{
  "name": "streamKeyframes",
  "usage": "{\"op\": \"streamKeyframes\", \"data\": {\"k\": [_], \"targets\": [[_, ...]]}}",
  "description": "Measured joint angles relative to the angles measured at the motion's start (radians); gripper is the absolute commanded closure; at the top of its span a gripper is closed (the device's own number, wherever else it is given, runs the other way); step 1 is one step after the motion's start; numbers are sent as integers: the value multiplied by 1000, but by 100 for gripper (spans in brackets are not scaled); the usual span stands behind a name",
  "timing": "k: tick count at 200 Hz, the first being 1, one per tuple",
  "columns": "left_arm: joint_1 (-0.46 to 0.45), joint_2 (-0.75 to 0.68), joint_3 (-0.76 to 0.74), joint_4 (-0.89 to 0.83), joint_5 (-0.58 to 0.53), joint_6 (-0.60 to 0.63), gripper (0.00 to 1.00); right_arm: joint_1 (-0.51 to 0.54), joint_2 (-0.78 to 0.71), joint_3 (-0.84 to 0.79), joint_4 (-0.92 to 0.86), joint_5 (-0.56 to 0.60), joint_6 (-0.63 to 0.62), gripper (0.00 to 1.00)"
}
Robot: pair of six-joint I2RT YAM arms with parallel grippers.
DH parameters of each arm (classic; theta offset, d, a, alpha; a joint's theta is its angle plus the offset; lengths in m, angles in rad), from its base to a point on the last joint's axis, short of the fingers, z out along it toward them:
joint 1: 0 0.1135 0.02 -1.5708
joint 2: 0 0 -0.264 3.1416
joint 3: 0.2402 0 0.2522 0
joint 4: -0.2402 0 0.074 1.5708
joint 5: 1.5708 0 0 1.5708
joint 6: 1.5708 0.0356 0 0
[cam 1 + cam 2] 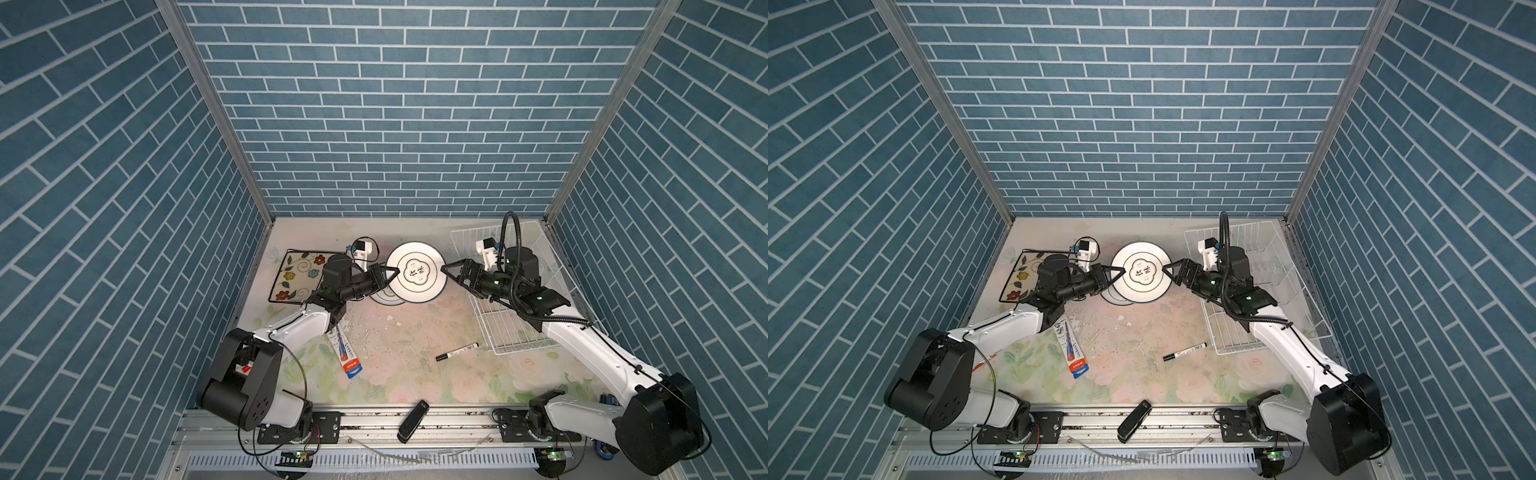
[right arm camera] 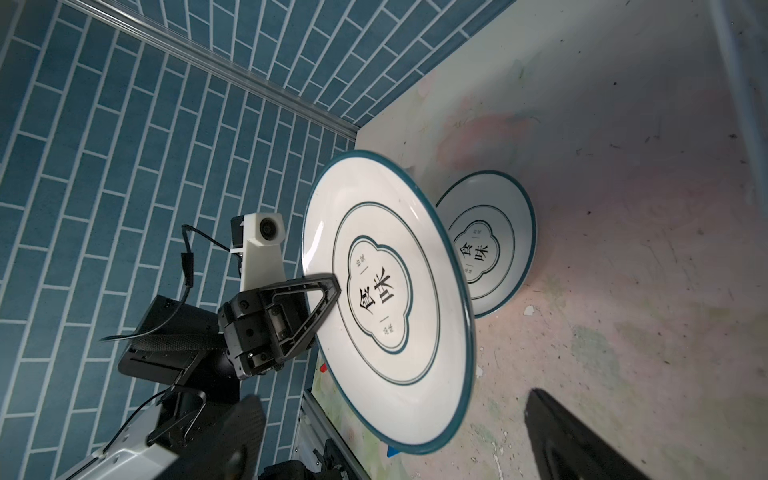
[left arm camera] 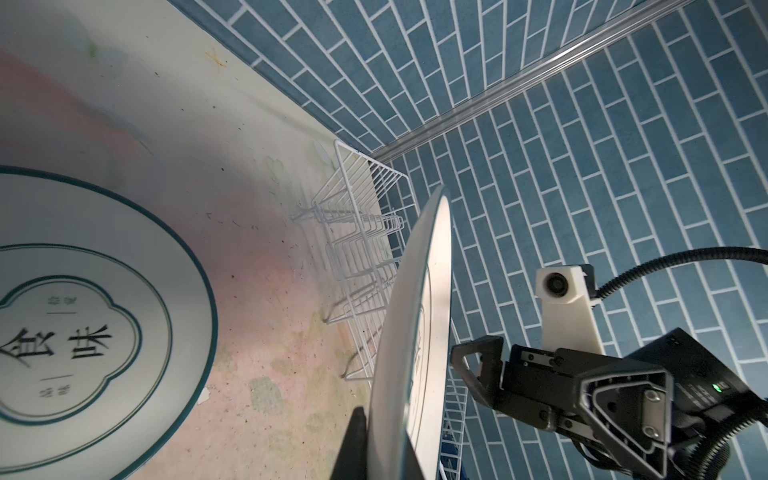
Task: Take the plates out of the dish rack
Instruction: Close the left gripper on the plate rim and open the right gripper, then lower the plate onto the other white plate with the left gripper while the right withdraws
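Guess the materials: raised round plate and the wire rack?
Raised round plate: likely glazed ceramic, possibly melamine; glossy white face with glare streaks, printed teal rim. Dish rack: thin metal wire, probably steel, white coated finish; uniform smooth white rods, welded grid.

My two top views hang high over the near edge of the table (image 1: 415, 345) and look down and away toward the far wall (image 1: 395, 124). They are nearly alike, and both take in the whole table. The camera on my left wrist (image 2: 266, 230) sits close behind my left claw (image 1: 392, 273), facing right, with the raised round plate (image 3: 395, 353) edge-on just before it and the dish rack (image 3: 365, 232) beyond. The camera on my right wrist (image 3: 559, 286) faces left, close on that plate's face. Both wrist views share that plate and the second round plate (image 2: 490, 245), and each sees the other's camera.
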Motion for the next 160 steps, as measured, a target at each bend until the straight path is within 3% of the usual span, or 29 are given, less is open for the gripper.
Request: {"op": "streamKeyframes", "data": {"k": [60,160], "targets": [[9,-6,51,-234,-125,111,100,0,-59,-7,-34,61,-62,1],[76,94,54,-245,-182,142,100,0,-40,-7,-60,47,-69,2]]}}
